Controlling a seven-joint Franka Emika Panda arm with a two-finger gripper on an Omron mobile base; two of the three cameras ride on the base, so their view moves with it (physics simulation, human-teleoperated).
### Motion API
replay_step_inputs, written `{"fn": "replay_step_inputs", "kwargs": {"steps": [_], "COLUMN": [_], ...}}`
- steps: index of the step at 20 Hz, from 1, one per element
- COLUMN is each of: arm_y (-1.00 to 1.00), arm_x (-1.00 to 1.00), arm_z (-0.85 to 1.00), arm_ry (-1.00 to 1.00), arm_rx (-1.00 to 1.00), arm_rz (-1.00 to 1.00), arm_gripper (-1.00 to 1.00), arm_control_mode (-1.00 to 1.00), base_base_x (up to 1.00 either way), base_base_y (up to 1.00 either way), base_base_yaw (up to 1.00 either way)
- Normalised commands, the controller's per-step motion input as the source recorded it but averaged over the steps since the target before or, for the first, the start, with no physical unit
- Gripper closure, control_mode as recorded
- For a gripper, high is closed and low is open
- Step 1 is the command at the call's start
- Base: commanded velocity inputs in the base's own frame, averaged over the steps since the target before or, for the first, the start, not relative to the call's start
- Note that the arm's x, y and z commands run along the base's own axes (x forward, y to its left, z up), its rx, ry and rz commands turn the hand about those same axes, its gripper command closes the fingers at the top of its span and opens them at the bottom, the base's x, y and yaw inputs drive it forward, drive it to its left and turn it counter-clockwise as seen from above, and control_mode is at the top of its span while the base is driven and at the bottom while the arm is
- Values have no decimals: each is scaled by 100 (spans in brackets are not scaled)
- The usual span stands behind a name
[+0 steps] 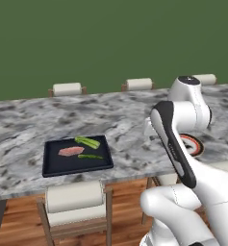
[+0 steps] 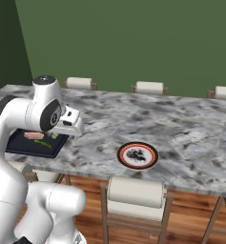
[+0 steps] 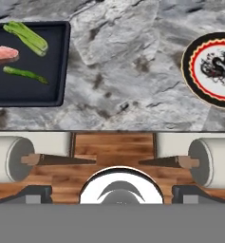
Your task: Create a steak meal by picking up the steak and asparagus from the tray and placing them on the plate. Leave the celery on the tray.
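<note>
Green wall [image 2: 133,33] backs a long marble table [image 1: 33,120] with pale-cushioned stools [image 1: 74,202] tucked along both sides. Above the near edge of that table the hand [image 2: 69,125] hangs released, jaws spread wide with nothing between them, roughly midway between tray and plate and well above the stone.

To its left sits the tray [image 3: 57,61], black and low-rimmed, parallel to the table's near edge. On it the steak [image 3: 4,54] lies in the middle, the celery [image 3: 27,36] beyond it toward the far rim, and the asparagus [image 3: 24,74] on the near side; in the hand view the three look separate, though the gaps are narrow. To the hand's right the plate [image 3: 195,61] rests bare on the marble, well apart from the tray. Nothing has been carried over yet, so the task looks to be at its start.

The likely trouble is at the tray. The steak is flat and low, so wide jaws coming down may slide over it or strike the tray floor. Celery lies just beside the steak, and a finger on that side could nudge or catch it. The asparagus is thin and could roll or slip from a loose pinch, and being green it could be confused with the celery.

Open marble runs between tray and plate with nothing standing on it, giving a free path. Both tray and plate sit near the table's front edge, above the stools.
</note>
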Motion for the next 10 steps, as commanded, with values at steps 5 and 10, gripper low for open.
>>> {"fn": "replay_step_inputs", "kwargs": {"steps": [5,10], "arm_y": [19,80], "arm_x": [17,0], "arm_z": [-1,-3], "arm_ry": [0,-9], "arm_rx": [0,-5], "arm_rz": [0,16], "arm_gripper": [-100,-100], "arm_control_mode": [-100,-100], "base_base_x": [0,0], "base_base_y": [0,0], "base_base_yaw": [0,0]}}
